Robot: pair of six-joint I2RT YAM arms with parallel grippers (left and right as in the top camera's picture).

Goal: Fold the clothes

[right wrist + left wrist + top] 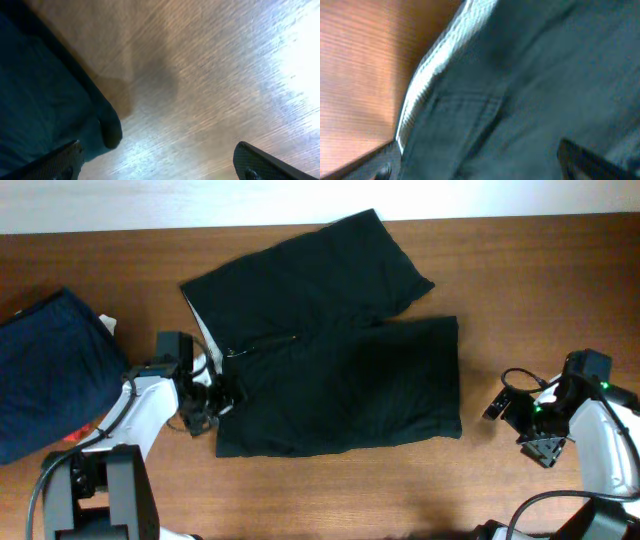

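Note:
The black shorts (330,355) lie flat on the table in the overhead view, waistband to the left, two legs to the right. My left gripper (207,402) is open at the waistband's lower left corner; its wrist view shows the whitish waistband lining (427,82) and dark fabric (530,90) between its fingers (480,165). My right gripper (515,418) is open and empty over bare wood, right of the lower leg hem. Its wrist view shows the hem corner (107,127) by the left finger of the open jaws (157,165).
A navy blue folded garment (45,370) lies at the left edge of the wooden table (520,290). Something red (75,437) peeks out below it.

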